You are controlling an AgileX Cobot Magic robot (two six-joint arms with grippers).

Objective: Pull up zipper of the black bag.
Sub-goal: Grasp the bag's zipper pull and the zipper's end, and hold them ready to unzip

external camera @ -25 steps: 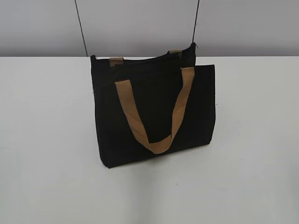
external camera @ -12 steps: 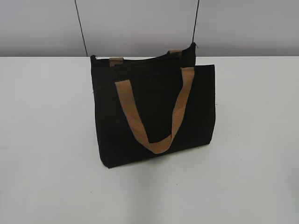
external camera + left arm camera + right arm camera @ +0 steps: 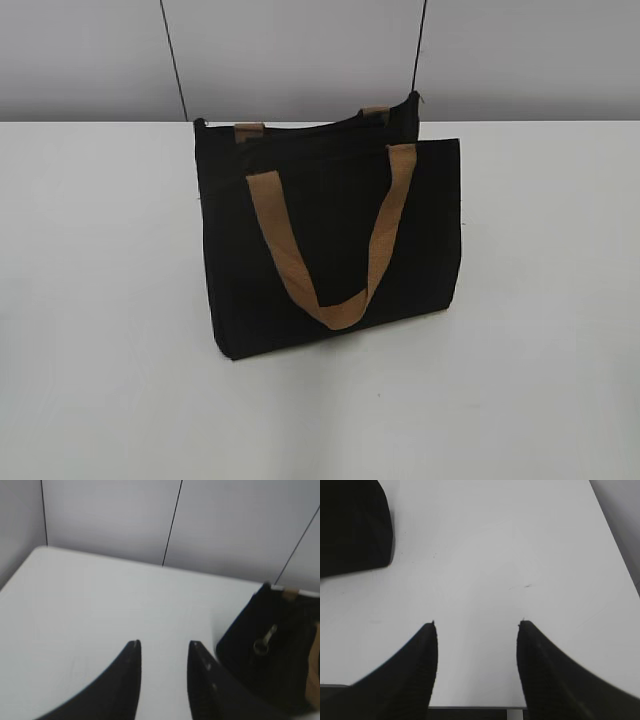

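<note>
Only the left wrist view showed the zipper [image 3: 263, 641], on the bag [image 3: 270, 650] right of the left jaws, which gaped empty. The right jaws also gaped over bare worktop [image 3: 485, 555].

Slanted exterior; wrist views tableward

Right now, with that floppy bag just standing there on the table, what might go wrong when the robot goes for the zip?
1. The black bag stands unsupported on the table; a one-sided tug could tip or drag it.
2. The zipper pull is small, so the left gripper, open and off to the side, might pinch fabric instead.
3. The tan handle draped nearby could snag.
</note>
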